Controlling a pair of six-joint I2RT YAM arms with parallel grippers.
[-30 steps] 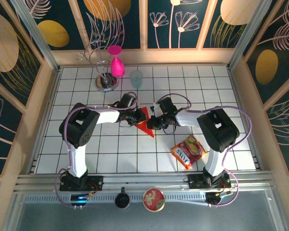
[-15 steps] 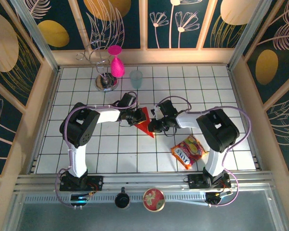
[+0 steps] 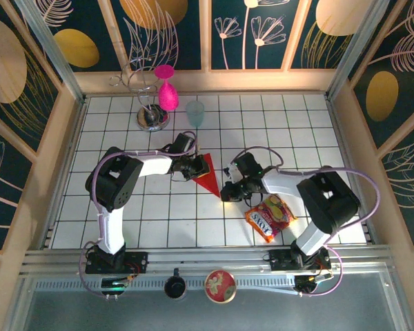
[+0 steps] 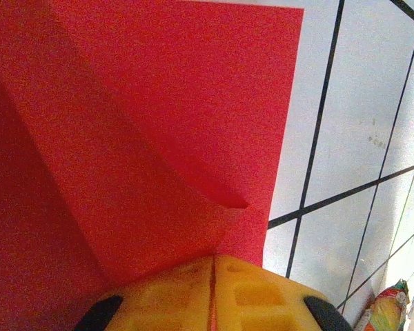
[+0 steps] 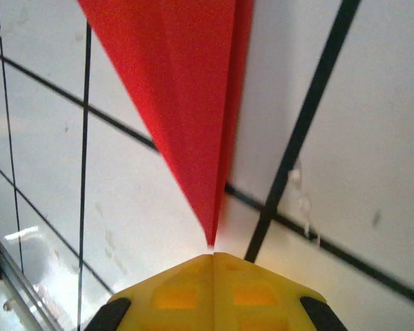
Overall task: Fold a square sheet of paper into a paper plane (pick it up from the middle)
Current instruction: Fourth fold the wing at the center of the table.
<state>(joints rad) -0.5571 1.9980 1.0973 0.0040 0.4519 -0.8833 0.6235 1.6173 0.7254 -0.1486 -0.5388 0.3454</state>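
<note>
Bright red kite-shaped paper plane (image 3: 207, 172) lies mid white gridded worktop (image 3: 165, 221), sharp point twd near edge. L tool (image 3: 194, 167) sits on its left edge. R tool (image 3: 224, 194) just beside the tip, jaws together. Red-yellow printed snack packet (image 3: 269, 216) near R arm.

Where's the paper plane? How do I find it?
Look at the middle of the white tiled table. The paper plane is the plain red dart with one sharp point, unlike the printed red-and-yellow snack packet nearby.
</note>
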